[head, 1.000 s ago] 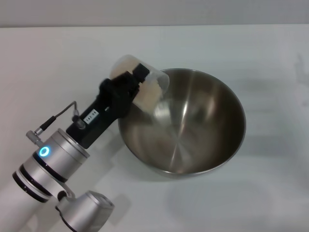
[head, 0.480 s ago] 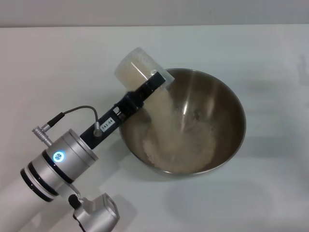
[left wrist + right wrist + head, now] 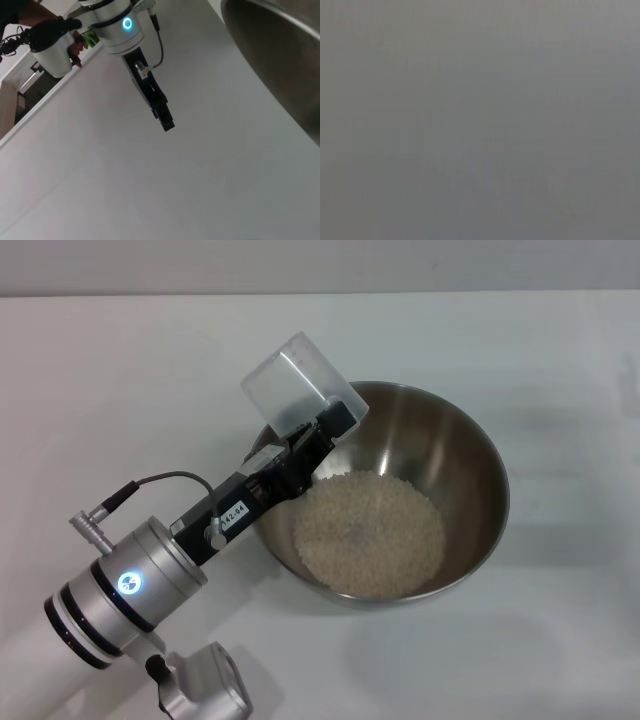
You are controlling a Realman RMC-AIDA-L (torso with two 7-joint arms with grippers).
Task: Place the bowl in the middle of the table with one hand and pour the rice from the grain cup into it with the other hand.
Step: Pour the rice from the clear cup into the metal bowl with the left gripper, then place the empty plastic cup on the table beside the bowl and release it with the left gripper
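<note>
Since earlier: rice [image 3: 368, 534] now lies in bowl [image 3: 400, 490] | left tool [image 3: 318, 435] clamped on upended grain cup [image 3: 295, 383], over your bowl's far-left rim | right tool seen in left wrist view.

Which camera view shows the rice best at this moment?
The head view. There the rice lies as a pale heap in the bottom of the bowl, with the left tool holding the tipped grain cup over the rim. The left wrist view shows the bowl's outer wall and the right tool; the right wrist view shows plain grey.
</note>
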